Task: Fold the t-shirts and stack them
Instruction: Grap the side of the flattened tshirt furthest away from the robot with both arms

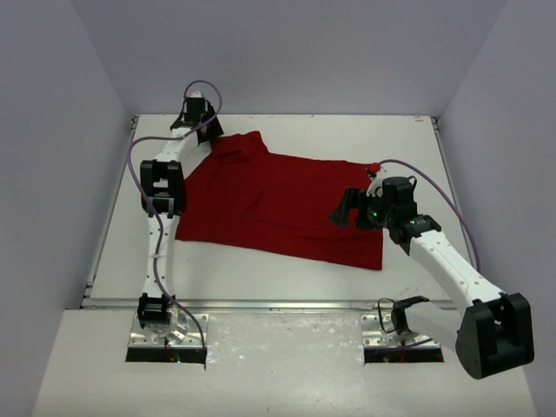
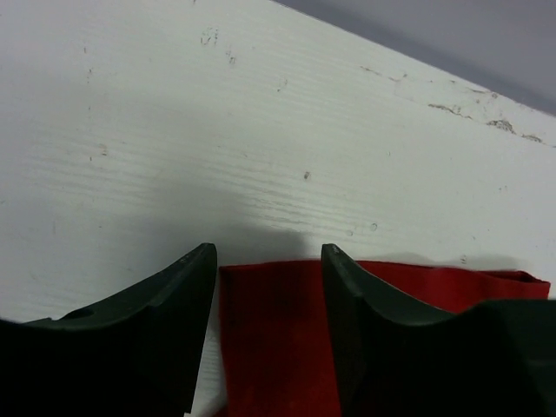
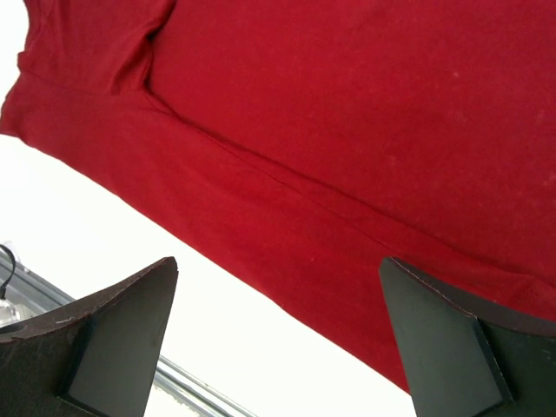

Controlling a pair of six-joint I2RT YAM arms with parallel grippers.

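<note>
The white flat surface (image 1: 347,139) carries the plain dark red short-sleeved cloth t-shirt (image 1: 278,204), which lies spread out flat on it. The right gripper (image 1: 341,210) hangs over the t-shirt's right part, its fingers wide apart and holding nothing. The left gripper (image 1: 201,129) sits at the t-shirt's far left corner, fingers apart, with the cloth's edge between them.

The top external camera looked down from high at the near side, holding the whole white wooden bench (image 1: 261,274) and the plain dark red cloth t-shirt (image 1: 278,204). The left wrist camera sat low and close, looking past the left end effector (image 2: 268,252) across the bench. The right wrist camera looked down past the right end effector (image 3: 278,265), near the cloth. All three shared the shirt.
</note>
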